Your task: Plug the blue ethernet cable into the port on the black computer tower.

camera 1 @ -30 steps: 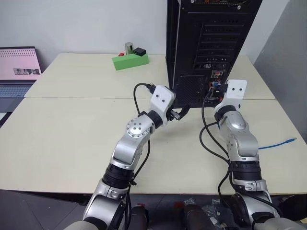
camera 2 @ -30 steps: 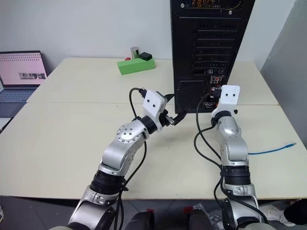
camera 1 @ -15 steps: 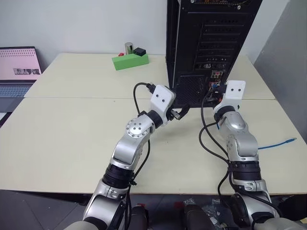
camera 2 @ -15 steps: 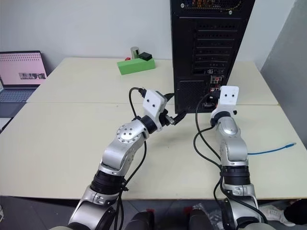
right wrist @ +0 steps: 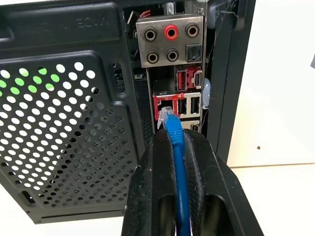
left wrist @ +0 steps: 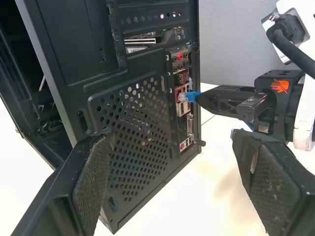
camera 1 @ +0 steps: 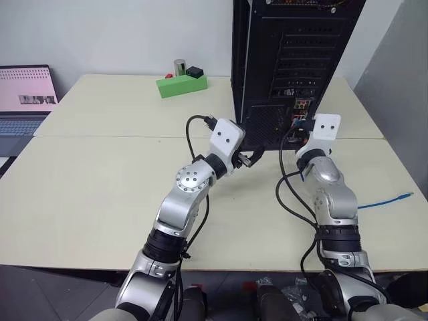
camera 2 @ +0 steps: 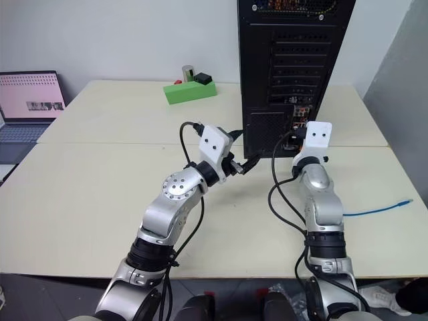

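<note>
Right gripper (right wrist: 173, 129): fingers clamped on the blue ethernet cable (right wrist: 177, 162), pale plug at the red-framed port on the black computer tower (camera 1: 287, 60) rear strip. Cable's far end (camera 1: 405, 196) lies on the table (camera 1: 87, 187), well right of the tower. Left gripper (camera 1: 253, 158): fingers spread wide, empty, near the tower's vent grille (left wrist: 142, 147).

text: none legible | black computer tower (right wrist: 64, 29): embossed letters, unreadable
</note>
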`<action>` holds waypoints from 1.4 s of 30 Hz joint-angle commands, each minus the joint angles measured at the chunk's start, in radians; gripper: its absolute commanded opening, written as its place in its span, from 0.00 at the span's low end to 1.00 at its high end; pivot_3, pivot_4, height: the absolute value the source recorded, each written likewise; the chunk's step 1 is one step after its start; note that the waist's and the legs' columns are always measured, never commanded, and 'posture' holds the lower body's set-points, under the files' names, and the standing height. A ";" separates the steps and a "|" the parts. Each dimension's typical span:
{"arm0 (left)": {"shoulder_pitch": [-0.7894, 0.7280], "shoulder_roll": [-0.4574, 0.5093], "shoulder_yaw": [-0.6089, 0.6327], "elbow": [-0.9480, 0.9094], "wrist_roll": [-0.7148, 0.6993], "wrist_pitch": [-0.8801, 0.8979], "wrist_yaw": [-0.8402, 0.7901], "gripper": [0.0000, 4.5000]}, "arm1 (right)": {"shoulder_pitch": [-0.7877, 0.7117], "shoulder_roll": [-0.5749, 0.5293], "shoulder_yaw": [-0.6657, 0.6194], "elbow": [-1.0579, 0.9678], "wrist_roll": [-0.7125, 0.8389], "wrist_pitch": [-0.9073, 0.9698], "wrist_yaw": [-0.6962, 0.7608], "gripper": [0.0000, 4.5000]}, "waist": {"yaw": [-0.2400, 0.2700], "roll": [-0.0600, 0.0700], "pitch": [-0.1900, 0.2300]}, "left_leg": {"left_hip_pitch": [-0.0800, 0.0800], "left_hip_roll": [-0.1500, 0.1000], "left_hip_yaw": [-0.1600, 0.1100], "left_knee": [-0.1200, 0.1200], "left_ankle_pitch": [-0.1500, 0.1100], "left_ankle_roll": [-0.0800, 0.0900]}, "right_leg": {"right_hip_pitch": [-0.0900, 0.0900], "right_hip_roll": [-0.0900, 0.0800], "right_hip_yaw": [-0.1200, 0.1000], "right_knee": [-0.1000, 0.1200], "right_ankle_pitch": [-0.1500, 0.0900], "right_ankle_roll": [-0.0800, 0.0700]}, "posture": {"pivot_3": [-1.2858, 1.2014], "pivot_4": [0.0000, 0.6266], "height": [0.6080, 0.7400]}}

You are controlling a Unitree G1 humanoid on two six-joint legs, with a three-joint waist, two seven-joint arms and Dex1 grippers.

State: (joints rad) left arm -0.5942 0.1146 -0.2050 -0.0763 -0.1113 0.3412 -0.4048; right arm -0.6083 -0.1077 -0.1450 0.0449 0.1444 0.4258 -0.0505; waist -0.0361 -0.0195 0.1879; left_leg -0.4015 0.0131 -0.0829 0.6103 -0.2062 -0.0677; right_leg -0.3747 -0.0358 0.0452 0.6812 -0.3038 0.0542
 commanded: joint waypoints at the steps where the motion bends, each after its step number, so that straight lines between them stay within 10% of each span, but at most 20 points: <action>1: -0.010 -0.001 0.009 -0.026 0.003 -0.023 -0.001 0.89 | -0.040 0.005 -0.018 -0.007 0.007 -0.017 -0.012 0.00 | 0.000 0.000 0.000 | 0.000 0.000 0.000 0.000 0.000 0.000 | 0.000 0.000 0.000 0.000 0.000 0.000 | 0.52 0.24 1.00; 42: -0.021 0.015 0.032 -0.038 -0.016 -0.013 -0.031 0.89 | -0.101 0.102 -0.039 0.019 0.001 -0.054 -0.103 0.00 | -0.010 0.000 0.000 | 0.000 0.000 0.001 -0.001 0.000 0.000 | -0.001 0.000 0.001 0.000 0.000 0.000 | 0.52 0.24 1.00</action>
State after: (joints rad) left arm -0.5941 0.1309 -0.1874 -0.0765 -0.1139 0.3410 -0.4273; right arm -0.6615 -0.0017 -0.1768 0.0678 0.1391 0.4162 -0.1543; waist -0.0465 -0.0192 0.1881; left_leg -0.4018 0.0132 -0.0824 0.6094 -0.2062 -0.0677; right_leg -0.3760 -0.0358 0.0459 0.6814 -0.3037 0.0542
